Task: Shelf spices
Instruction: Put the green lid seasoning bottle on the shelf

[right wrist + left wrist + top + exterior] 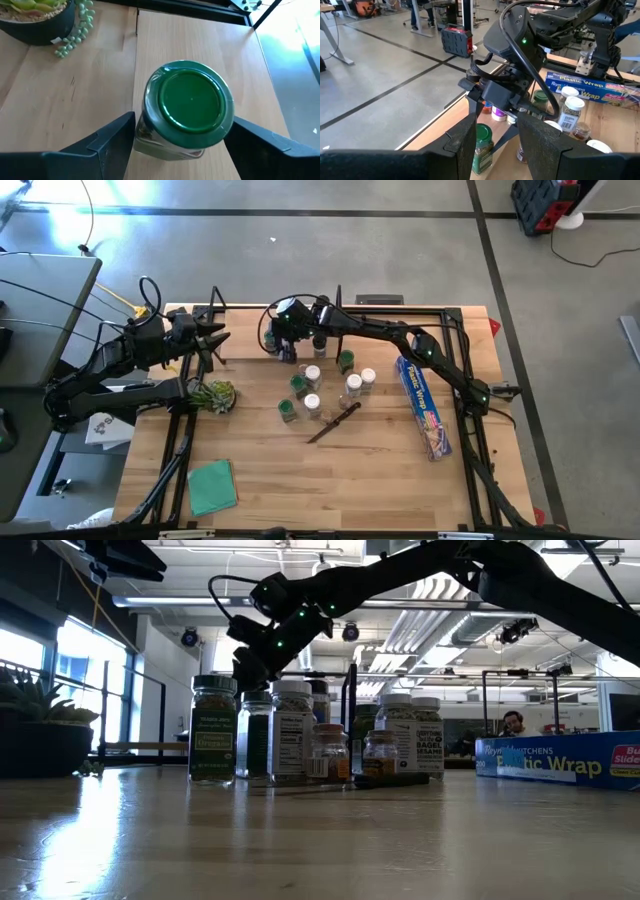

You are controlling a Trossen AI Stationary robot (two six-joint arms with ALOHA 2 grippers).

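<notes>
Green-capped spice jar (187, 107) between right tool's (180, 137) open fingers

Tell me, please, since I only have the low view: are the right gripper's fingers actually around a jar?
Observer: Yes. In the right wrist view the right gripper stands open with one finger on each side of a green-capped spice jar.
Operator: Thank you. Where on the table is that?
Observer: From above, the right gripper is at the table's far edge, over the shelf plank.
Operator: And where is the left arm?
Observer: The left gripper hovers near the far left corner, beside a potted plant.
</notes>
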